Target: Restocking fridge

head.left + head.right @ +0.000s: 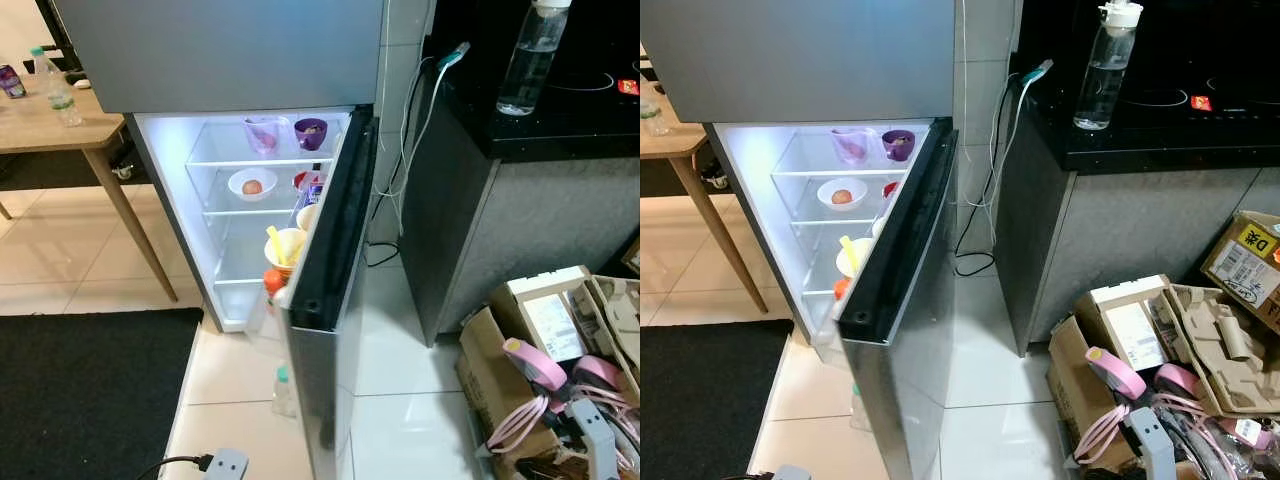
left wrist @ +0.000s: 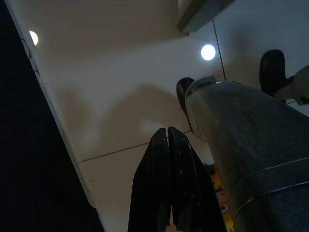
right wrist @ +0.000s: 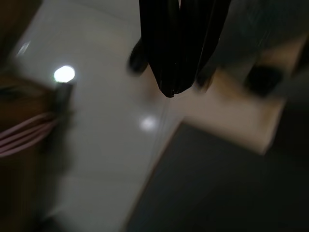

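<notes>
A: Head view first: the fridge door (image 1: 330, 290) stands open nearest us, lit shelves behind with a purple cup (image 1: 310, 132) and a white bowl (image 1: 252, 184). A water bottle (image 1: 531, 55) waits on the black counter (image 1: 560, 120)

B: Wrists?

A: Left gripper (image 2: 167, 137) and right gripper (image 3: 171, 89) hang pressed shut, empty, over floor tiles. I judge we're between items; next comes fetching one

the open fridge door (image 1: 330, 260) hides most of the cups (image 1: 288, 245) on its racks. the water bottle (image 1: 533, 50) on the counter is cut off at the top edge. beyond the right gripper (image 3: 174, 92) fingertips the floor (image 3: 111, 145) is blurred.
</notes>
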